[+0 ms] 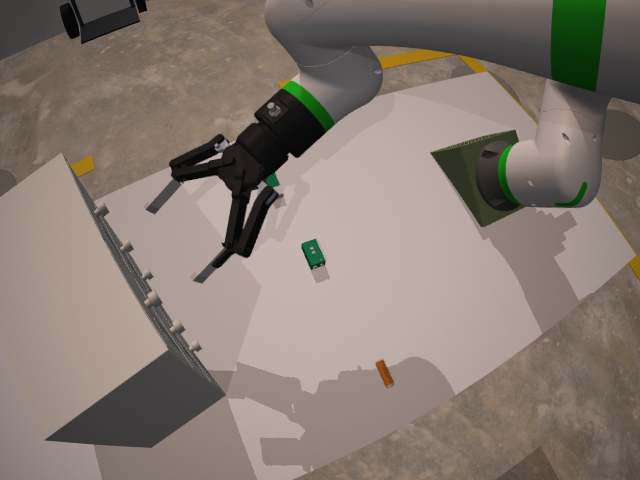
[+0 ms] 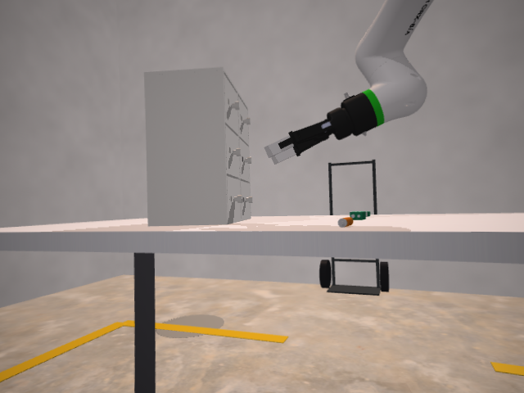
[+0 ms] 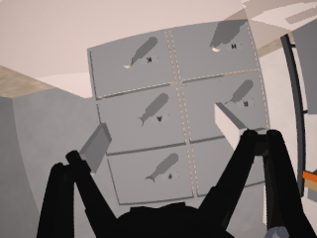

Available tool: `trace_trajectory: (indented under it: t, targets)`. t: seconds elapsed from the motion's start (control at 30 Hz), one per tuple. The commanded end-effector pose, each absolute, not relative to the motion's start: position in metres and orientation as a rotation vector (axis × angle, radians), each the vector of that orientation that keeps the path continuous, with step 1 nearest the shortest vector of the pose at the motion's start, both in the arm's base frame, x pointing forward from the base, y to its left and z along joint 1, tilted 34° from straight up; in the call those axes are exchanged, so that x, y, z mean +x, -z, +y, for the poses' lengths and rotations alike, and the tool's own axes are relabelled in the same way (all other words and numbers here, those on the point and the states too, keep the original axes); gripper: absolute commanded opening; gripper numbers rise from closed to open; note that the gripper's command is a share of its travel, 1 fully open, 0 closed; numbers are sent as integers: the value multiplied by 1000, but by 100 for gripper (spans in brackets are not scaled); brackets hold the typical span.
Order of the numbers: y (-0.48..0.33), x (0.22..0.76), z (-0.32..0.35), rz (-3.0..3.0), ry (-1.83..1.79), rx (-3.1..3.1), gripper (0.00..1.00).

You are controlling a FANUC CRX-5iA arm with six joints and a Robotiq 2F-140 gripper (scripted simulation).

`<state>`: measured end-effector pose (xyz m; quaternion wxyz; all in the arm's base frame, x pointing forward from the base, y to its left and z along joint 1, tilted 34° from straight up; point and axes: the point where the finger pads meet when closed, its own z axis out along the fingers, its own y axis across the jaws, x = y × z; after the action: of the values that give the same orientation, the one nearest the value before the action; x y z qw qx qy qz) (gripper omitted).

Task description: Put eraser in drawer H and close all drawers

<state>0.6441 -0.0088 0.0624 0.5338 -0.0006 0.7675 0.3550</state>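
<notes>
The grey chest (image 1: 77,299) stands at the table's left, its front (image 3: 178,113) showing six drawers in two columns, all pushed in; the letters on them are too small to read. My gripper (image 1: 178,241) (image 2: 273,154) is open and empty. It hovers level with the middle row of drawers, a short way in front of the chest (image 2: 194,147), fingers pointing at it. In the wrist view the fingertips frame the middle drawers. A small green block (image 1: 313,253) lies on the table to the right of the gripper. Another green bit (image 1: 272,179) peeks out under the wrist. I cannot tell which one is the eraser.
An orange battery-like cylinder (image 1: 384,373) lies near the table's front edge, also in the side view (image 2: 345,221). The arm's dark green base (image 1: 475,175) sits at the far right of the table. A hand cart (image 2: 353,274) stands on the floor behind.
</notes>
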Motion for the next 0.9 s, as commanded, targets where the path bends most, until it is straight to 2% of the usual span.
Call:
trace_trajectory:
  t: [0.0, 0.87]
  targets:
    - [-65, 641, -12, 1868, -852, -19, 100]
    - [-92, 606, -50, 2327, -904, -250, 100]
